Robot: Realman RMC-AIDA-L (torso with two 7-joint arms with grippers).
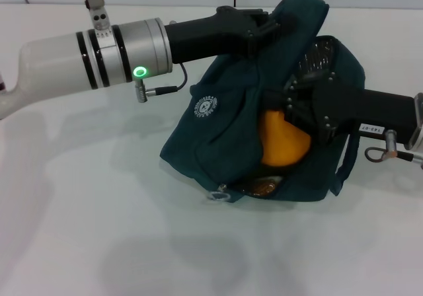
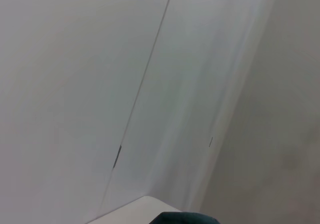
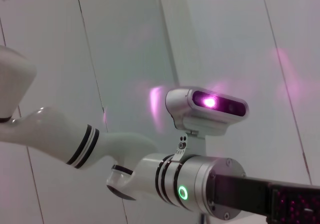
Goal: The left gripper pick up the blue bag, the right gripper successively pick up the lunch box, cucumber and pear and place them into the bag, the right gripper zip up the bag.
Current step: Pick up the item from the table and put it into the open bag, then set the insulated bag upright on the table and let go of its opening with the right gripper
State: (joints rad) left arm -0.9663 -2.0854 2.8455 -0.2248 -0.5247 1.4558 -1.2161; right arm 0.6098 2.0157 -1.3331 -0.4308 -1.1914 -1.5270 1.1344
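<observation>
The blue bag (image 1: 231, 137) slumps on the white table (image 1: 99, 230), its open mouth facing the robot and its top edge pulled up and back, where the left claw (image 1: 268, 25) is clamped on the fabric. The right claw (image 1: 294, 114) reaches into the mouth beside the pear (image 1: 281, 141), which sits inside; whether its fingers are apart or together cannot be told.

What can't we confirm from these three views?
- Lunch box and cucumber: not visible; the blue bag fabric would cover them in the head view.
- Left gripper fingers: hidden in bag folds.
- Right gripper fingers: inside the opening beside the pear; whether they are apart or together is unclear.
- Left wrist view: only wall plus a bag sliver.
- Right wrist view: left arm only.
</observation>
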